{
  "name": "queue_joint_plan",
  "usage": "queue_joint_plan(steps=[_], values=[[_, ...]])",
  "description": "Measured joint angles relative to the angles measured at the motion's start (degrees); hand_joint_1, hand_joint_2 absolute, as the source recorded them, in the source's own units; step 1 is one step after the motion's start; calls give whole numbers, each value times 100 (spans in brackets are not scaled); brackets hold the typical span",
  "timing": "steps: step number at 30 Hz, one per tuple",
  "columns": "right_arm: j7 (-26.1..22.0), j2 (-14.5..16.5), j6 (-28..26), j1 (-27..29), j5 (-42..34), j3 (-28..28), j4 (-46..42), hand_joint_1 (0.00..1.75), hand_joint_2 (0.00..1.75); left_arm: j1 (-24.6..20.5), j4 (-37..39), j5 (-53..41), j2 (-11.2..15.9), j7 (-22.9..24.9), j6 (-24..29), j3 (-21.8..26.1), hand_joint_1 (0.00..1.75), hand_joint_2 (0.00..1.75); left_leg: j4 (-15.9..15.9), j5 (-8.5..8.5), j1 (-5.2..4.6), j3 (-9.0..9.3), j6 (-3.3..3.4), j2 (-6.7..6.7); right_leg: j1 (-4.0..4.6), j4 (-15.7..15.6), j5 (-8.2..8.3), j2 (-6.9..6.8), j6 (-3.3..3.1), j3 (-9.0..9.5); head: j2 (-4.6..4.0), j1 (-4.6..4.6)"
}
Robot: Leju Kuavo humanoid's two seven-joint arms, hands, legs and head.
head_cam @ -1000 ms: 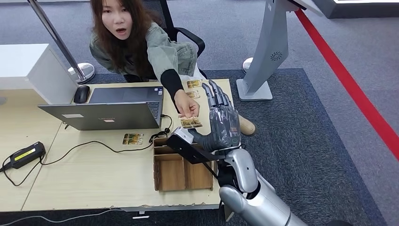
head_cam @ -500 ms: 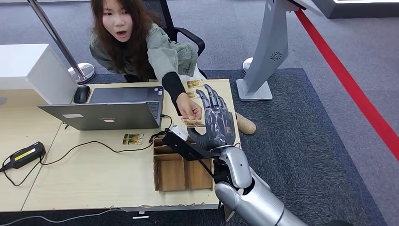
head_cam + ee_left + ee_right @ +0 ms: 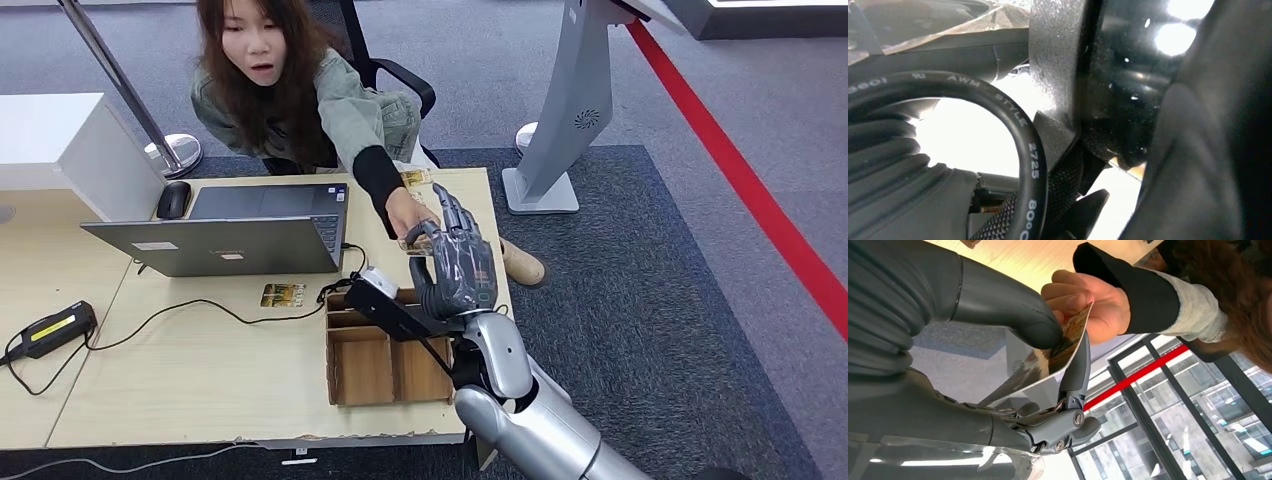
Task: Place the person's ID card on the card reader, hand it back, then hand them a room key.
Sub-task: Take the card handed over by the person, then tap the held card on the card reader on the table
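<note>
Right wrist view: my right hand (image 3: pixel 998 365) pinches the card (image 3: pixel 1048 365) between thumb and a finger. The person's hand (image 3: pixel 1088 302) grips its other end. My left hand's state I cannot tell.

Head view looks down on the desk (image 3: pixel 180 360); right wrist view sits close behind the right hand (image 3: pixel 458 262).

Reception office: desk (image 3: pixel 200 350), laptop (image 3: pixel 230 240), kiosk stand (image 3: pixel 565 110).

Right arm reaches forward, forearm raised. Right hand (image 3: pixel 459 266) upright, thumb (image 3: pixel 1013 315) pressed toward a finger (image 3: pixel 1077 371), pinching the card (image 3: pixel 1058 357). Person's hand (image 3: pixel 410 213) grips its far end.
</note>
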Motion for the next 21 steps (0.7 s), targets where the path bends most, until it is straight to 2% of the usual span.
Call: queue_joint_plan(steps=[10,16,21], values=[[-80,-2,-95,32,-143,-11,-124,175,175,-1,0,2,4,0,0,-4,0,0,0,0,0,0,0,1,0,0,0,0,0,-1,0,-1],[-103,-75,-241,263,-371,-120,-760,175,175,22,0,75,17,0,27,3,0,0,0,0,0,0,0,2,-1,0,0,0,0,-2,0,0],[-155,-294,-450,787,-579,-373,-1556,175,175,51,0,174,33,0,32,19,0,0,1,-1,0,0,0,2,-2,-1,-1,0,0,-3,0,1]])
